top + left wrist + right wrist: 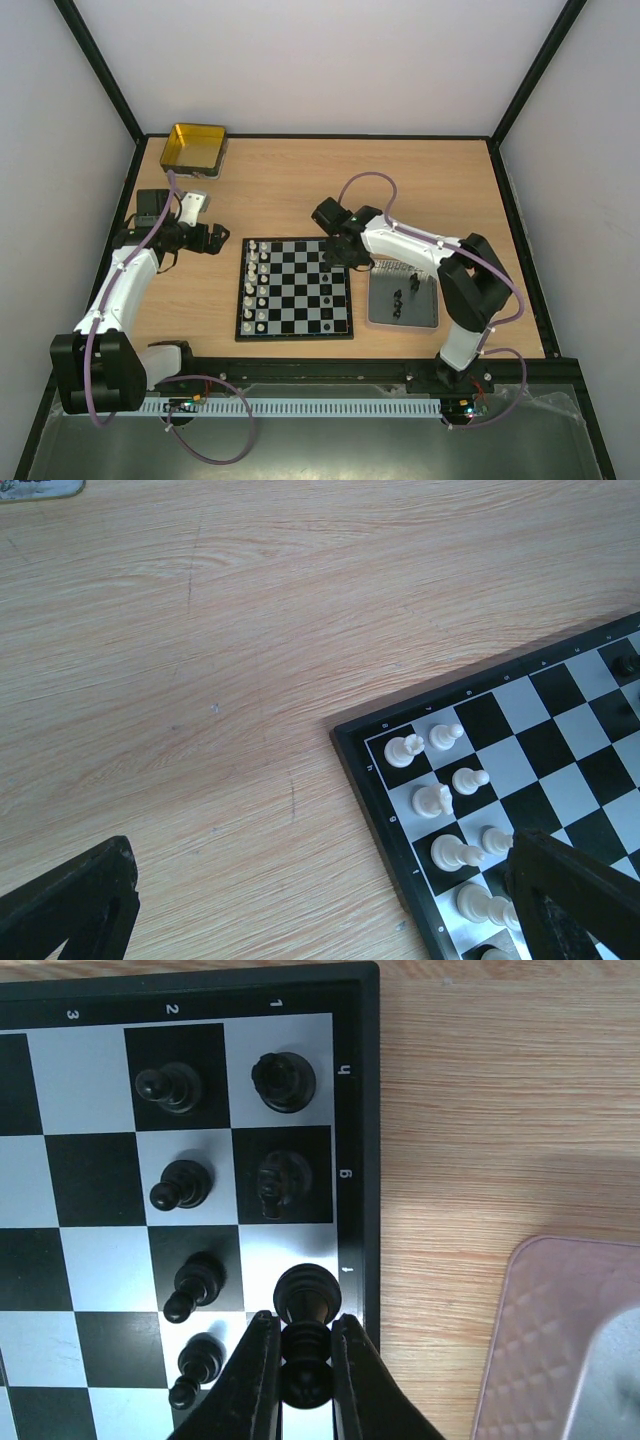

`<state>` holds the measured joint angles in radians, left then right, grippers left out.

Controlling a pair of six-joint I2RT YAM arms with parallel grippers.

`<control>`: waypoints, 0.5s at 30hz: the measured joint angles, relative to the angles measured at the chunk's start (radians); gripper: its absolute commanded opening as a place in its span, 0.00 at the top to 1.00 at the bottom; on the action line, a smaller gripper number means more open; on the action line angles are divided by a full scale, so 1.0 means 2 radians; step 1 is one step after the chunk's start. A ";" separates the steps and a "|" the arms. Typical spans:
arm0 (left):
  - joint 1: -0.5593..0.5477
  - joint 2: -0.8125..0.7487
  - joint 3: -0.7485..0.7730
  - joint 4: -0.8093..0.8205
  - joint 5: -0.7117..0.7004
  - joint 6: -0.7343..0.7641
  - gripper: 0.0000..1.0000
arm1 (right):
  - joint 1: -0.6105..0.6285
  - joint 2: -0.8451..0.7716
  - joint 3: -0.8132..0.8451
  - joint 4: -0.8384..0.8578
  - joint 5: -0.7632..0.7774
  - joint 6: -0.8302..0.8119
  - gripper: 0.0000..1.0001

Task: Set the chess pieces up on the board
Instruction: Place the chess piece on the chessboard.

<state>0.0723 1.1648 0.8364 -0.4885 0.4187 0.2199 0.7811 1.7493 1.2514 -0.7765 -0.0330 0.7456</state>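
The board (pixel 295 337) lies mid-table, with white chess pieces (pixel 256 285) in its two left columns. In the right wrist view, my right gripper (pixel 305 1350) is shut on a black piece (pixel 307 1305), tilted over a white square by the board's rim (pixel 358 1110). Black pieces (pixel 180 1185) stand in two rows beside it. My left gripper (pixel 220 240) hovers left of the board, open and holding nothing. Its fingers (pixel 70 905) straddle bare wood and the board's corner (pixel 370 780), where white pieces (pixel 433 800) stand.
A grey tray (pixel 403 315) right of the board holds a few more black pieces (pixel 400 298); its corner (pixel 560 1340) shows in the right wrist view. A gold tin (pixel 195 147) sits at the far left corner.
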 measured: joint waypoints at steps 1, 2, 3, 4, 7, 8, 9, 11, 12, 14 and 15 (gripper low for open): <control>0.000 0.000 0.000 0.000 0.000 0.000 0.01 | 0.001 0.002 0.001 0.001 -0.001 0.000 0.92; 0.000 0.000 0.000 0.000 0.000 0.000 0.00 | 0.002 0.003 0.002 0.002 -0.001 0.000 0.92; 0.000 0.000 0.000 0.000 0.000 0.000 0.01 | 0.002 0.004 0.003 0.002 -0.002 0.000 0.92; 0.000 0.000 0.000 0.000 0.000 0.000 0.01 | 0.002 0.006 0.004 0.002 -0.002 0.000 0.92; 0.000 0.000 0.000 0.000 0.000 0.000 0.00 | 0.003 0.011 0.008 0.003 -0.004 0.000 0.92; 0.000 0.000 0.000 0.000 0.000 0.000 0.01 | 0.004 0.013 0.008 0.004 -0.004 0.000 0.92; 0.000 0.000 0.000 0.000 0.000 0.000 0.01 | 0.004 0.015 0.008 0.005 -0.005 0.000 0.92; 0.000 0.000 0.000 0.000 0.000 0.000 0.01 | 0.006 0.018 0.008 0.007 -0.006 0.000 0.92; 0.000 0.000 0.000 0.000 0.000 0.000 0.01 | 0.006 0.019 0.008 0.008 -0.006 0.000 0.92; 0.000 0.000 0.000 0.000 0.000 0.000 0.01 | 0.006 0.023 0.008 0.010 -0.007 0.000 0.92; 0.000 0.000 0.000 0.000 0.000 0.000 0.01 | 0.006 0.024 0.008 0.011 -0.007 0.000 0.92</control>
<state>0.0723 1.1648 0.8364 -0.4885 0.4187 0.2199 0.7940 1.7977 1.2671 -0.7551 -0.0467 0.7464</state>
